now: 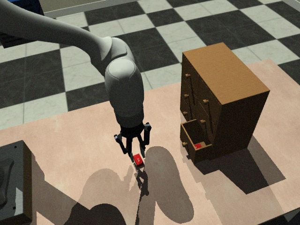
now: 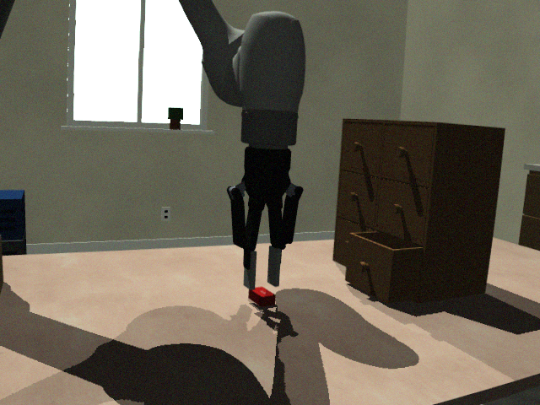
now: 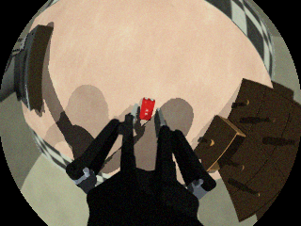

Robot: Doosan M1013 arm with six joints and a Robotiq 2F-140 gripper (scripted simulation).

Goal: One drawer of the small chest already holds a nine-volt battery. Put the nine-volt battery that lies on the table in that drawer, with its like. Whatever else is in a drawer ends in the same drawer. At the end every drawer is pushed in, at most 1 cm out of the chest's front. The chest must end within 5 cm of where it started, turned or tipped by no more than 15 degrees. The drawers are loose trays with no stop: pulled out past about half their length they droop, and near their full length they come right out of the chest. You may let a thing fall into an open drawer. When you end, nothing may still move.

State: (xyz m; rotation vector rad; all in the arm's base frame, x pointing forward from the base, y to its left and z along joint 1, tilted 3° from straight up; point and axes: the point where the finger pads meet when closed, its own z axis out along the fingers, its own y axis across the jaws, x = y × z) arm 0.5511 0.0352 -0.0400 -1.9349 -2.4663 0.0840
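Observation:
A red nine-volt battery [image 1: 138,159] [image 2: 261,297] [image 3: 147,109] lies on the table. My gripper [image 1: 138,156] [image 2: 261,284] [image 3: 146,111] points down over it, open and partly narrowed. Its fingertips are on either side of the battery, near the height of its top, with nothing held. The wooden chest [image 1: 225,75] [image 2: 461,196] [image 3: 263,162] stands upright to the right. Its bottom drawer [image 1: 187,139] [image 2: 375,270] [image 3: 220,136] nearest the top camera is partly pulled out. A red battery [image 1: 198,146] lies inside that drawer. The other drawers look pushed in.
A grey boxy device [image 1: 14,154] [image 3: 39,66] stands at the table's left side. The pulled-out drawer and several knobs stick out from the chest's front toward my gripper's side. Arm shadows fall across the table [image 1: 72,131] [image 2: 131,278].

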